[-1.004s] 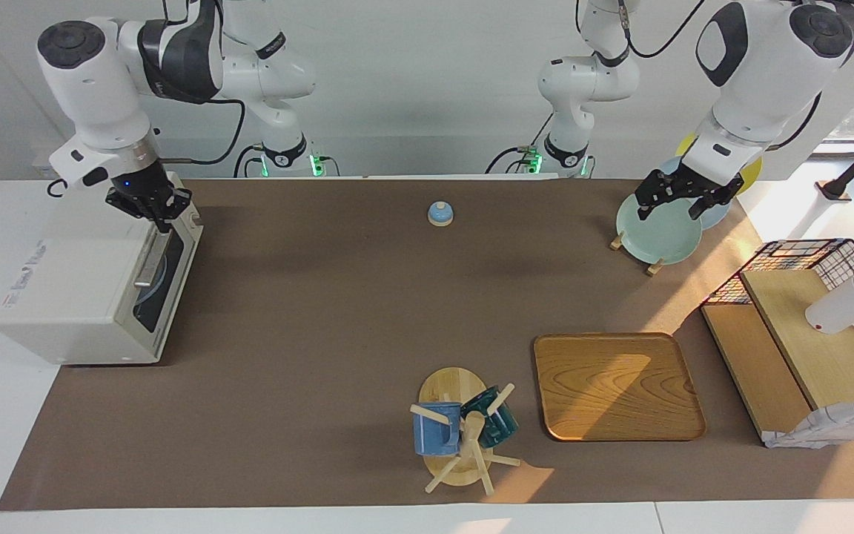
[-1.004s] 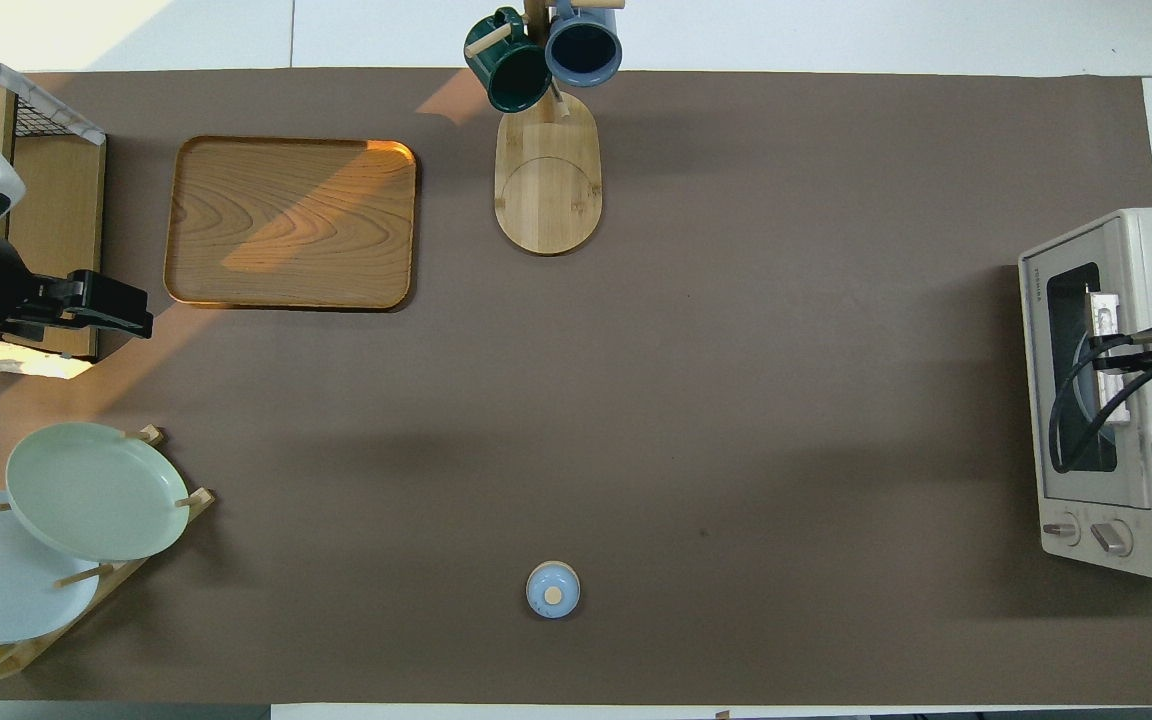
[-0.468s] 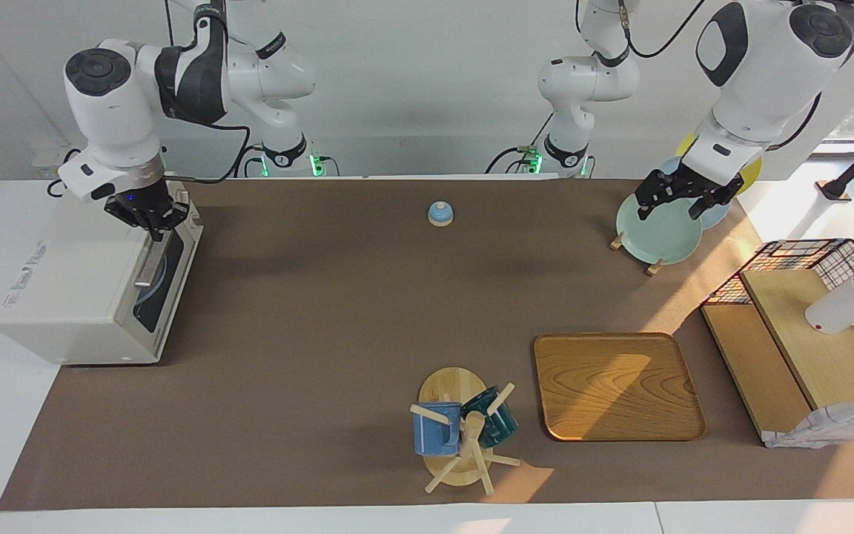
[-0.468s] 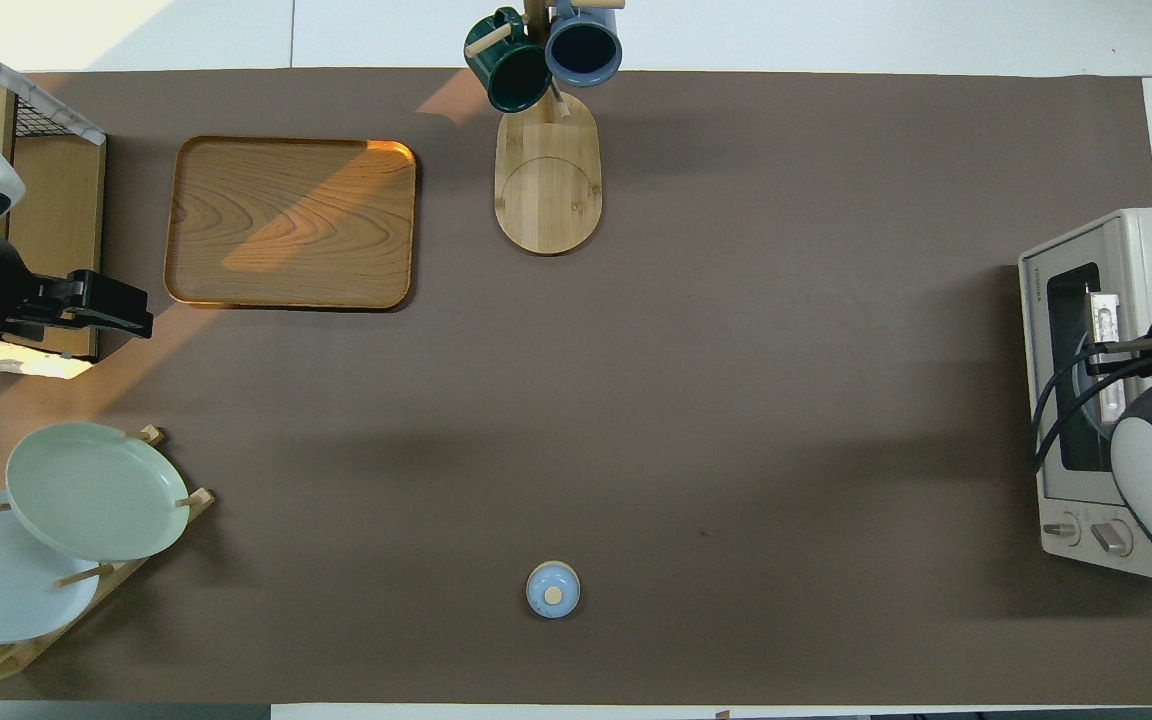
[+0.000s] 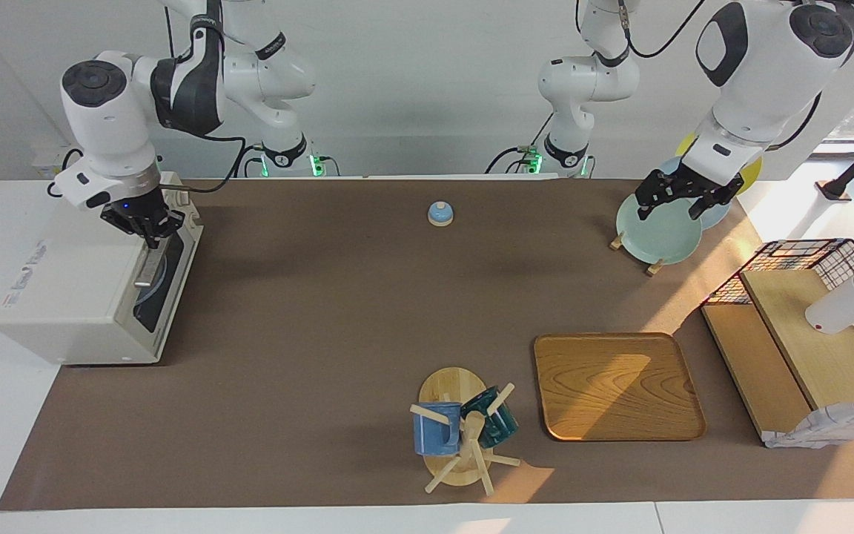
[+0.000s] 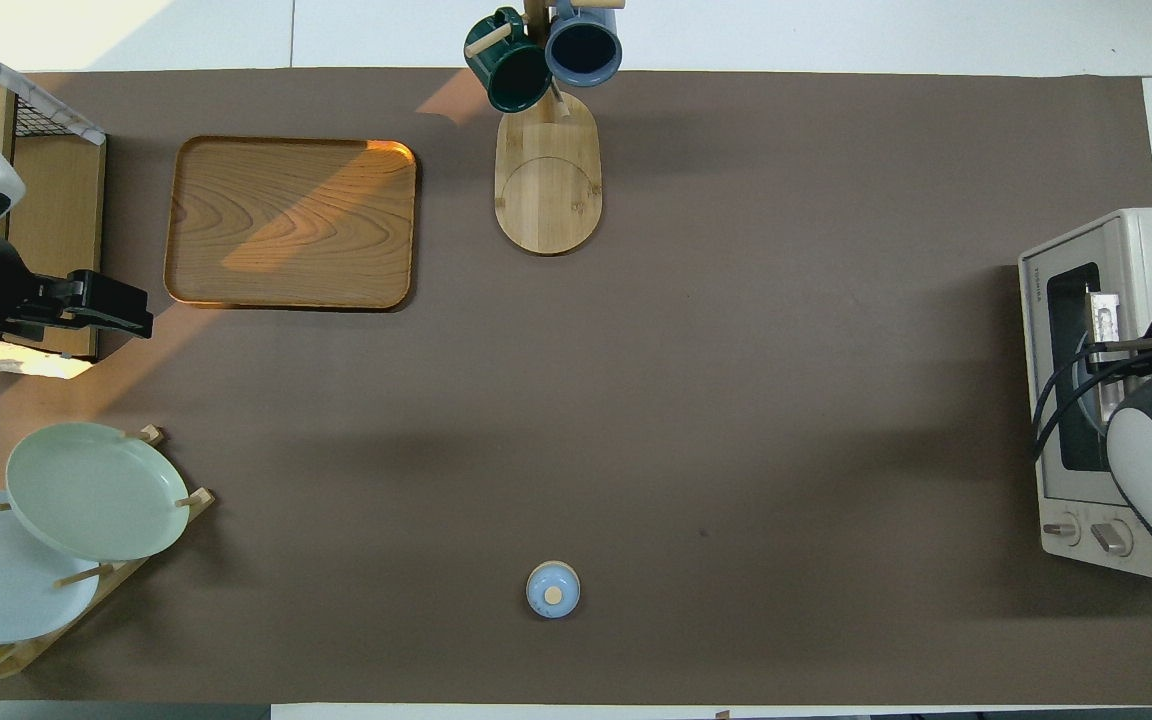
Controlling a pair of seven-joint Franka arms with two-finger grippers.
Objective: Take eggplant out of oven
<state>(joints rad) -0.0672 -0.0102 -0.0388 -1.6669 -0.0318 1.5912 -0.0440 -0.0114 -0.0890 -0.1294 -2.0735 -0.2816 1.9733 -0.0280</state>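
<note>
Surface: brown mat [image 5: 338, 311], white wall.
Oven [image 5: 78, 289]: right arm's end, door closed.
Eggplant: unseen, presumably inside; likely light, glossy-slick; grasp mid-body.
Right gripper [image 5: 147, 226]: at door handle [image 5: 148, 263], finger gap indiscernible.
Left gripper [image 5: 675, 200]: waits spread, empty, near green plate [image 5: 657, 233].

facing cam: mounted high across the counter [image 5: 338, 311], looking back at both robots, whole setup in shot, fairly far off
overhead cam: high above the robots' end, aimed forward and steeply down
shared: oven [image 5: 93, 285] [image 6: 1101, 400], wooden tray [image 5: 616, 386] [image 6: 291, 222], mug tree [image 5: 460, 434] [image 6: 546, 130], basically the full counter
flip: views are half a turn apart
</note>
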